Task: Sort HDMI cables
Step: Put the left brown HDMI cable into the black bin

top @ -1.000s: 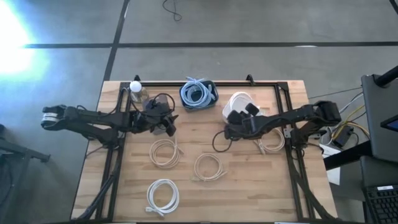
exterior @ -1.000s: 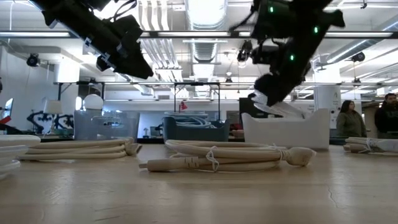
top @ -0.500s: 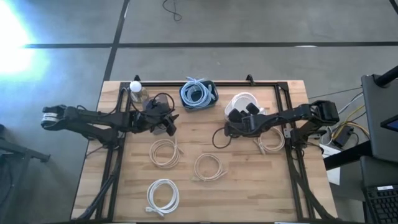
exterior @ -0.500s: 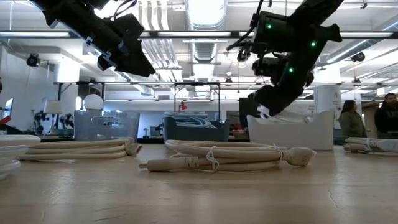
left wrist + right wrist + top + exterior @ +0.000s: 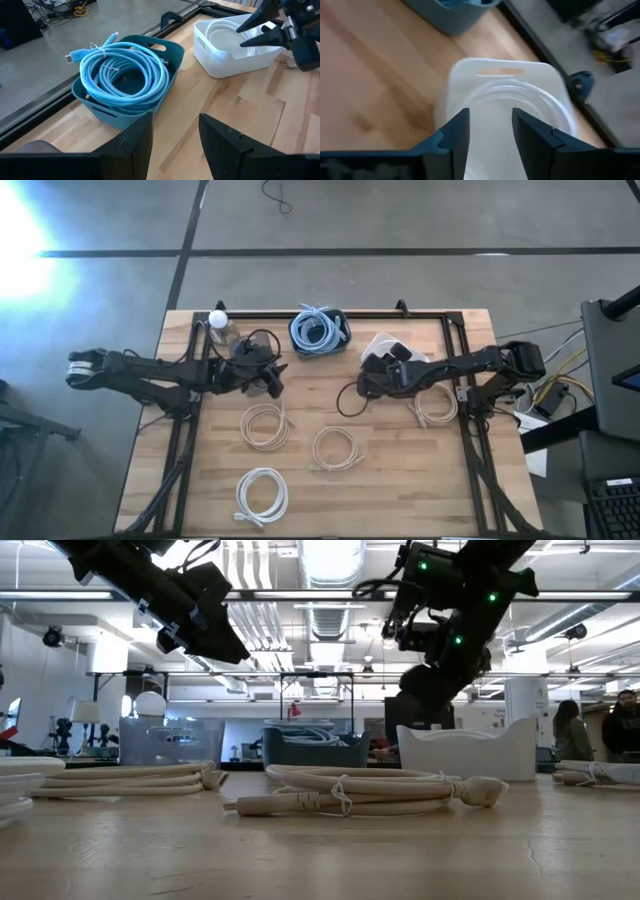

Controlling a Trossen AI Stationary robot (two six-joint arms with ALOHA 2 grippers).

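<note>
Right gripper (image 5: 368,381) above white bin (image 5: 383,343)

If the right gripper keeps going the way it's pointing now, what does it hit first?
Most likely the white bin. The right gripper is open, and the bin with a white cable coiled inside lies straight ahead between the fingers; how far off is hard to judge.

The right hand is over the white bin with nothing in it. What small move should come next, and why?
Probably pull the right hand back from the white bin toward the white coil still loose on the table. Its fingers are open and empty, a white cable already lies in the bin, and the left hand waits near the blue bin.
</note>
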